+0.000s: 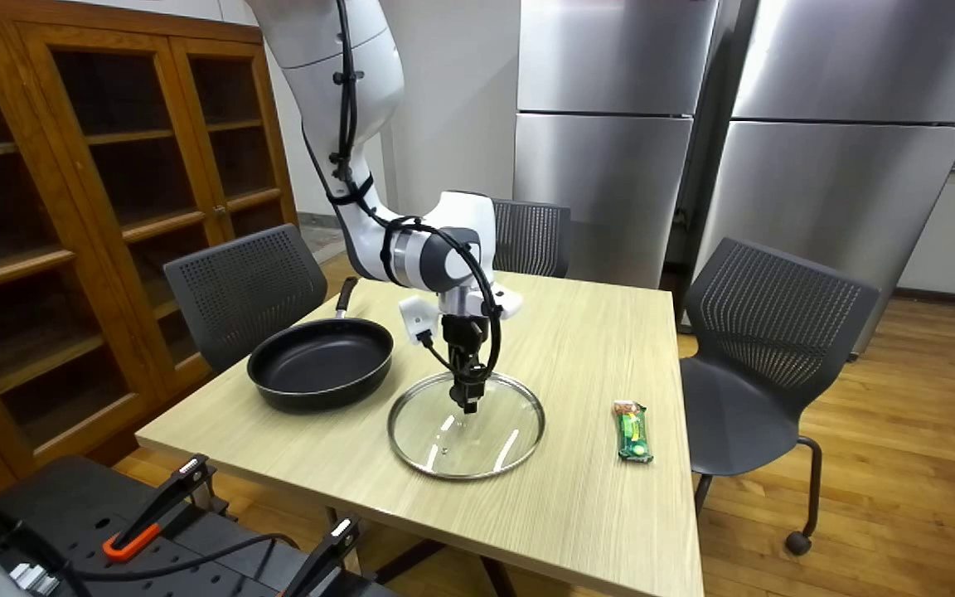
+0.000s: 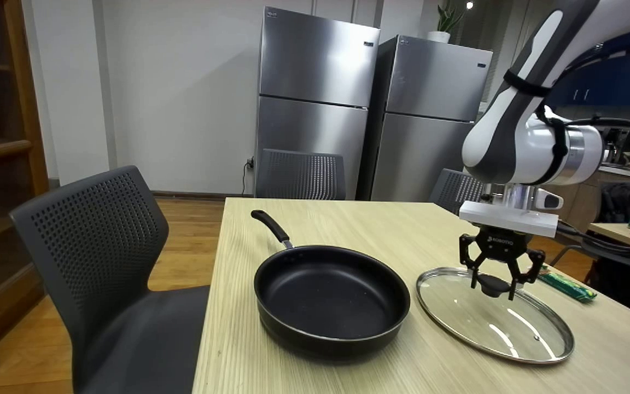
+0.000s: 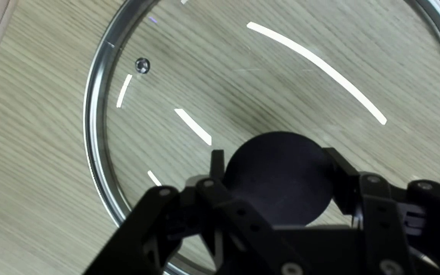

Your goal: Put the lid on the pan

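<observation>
A white robot arm [image 2: 536,156] reaches down to a pale wooden table [image 1: 585,348], its black gripper [image 2: 494,290] right above a round, clear glass lid [image 1: 467,444]. The lid appears to lie flat on the tabletop, knob [image 3: 281,179] upward. The jaws stand part-way open, about as wide as the knob, with fingers [image 3: 217,164] close along either side of it; whether they press hard enough to hold it, I cannot tell. Just beside the lid — to its left in both exterior views — sits the uncovered black frying pan [image 2: 331,298]. On the lid's far side from the pan lies a green packet [image 1: 632,433].

The step in hand looks like grasping the lid by its knob. The next move likely calls for a firm squeeze, a lift high enough to clear the pan's wall, a short carry across, and a level lowering — centred, so that rim meets rim.
</observation>
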Motion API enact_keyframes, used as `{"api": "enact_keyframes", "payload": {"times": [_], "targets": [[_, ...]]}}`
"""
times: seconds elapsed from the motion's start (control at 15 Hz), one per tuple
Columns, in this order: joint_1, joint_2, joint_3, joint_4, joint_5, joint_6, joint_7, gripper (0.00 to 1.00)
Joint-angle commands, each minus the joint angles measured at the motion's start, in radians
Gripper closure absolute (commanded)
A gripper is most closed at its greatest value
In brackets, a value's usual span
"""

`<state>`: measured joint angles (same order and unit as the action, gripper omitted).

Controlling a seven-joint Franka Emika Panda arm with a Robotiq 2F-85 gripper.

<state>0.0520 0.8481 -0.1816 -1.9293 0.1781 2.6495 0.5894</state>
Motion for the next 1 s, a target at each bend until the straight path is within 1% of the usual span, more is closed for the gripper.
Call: {"api": "enact_keyframes", "payload": {"times": [0.0,0.4,0.93], "targets": [[0.016,-0.016,-0.011,0.011,0.012,-0.037,0.023,0.61],[0.040,-0.078,-0.035,-0.034,-0.001,-0.020,0.037,0.61],[0.107,-0.152,-0.095,-0.058,-0.029,-0.020,0.107,0.61]]}}
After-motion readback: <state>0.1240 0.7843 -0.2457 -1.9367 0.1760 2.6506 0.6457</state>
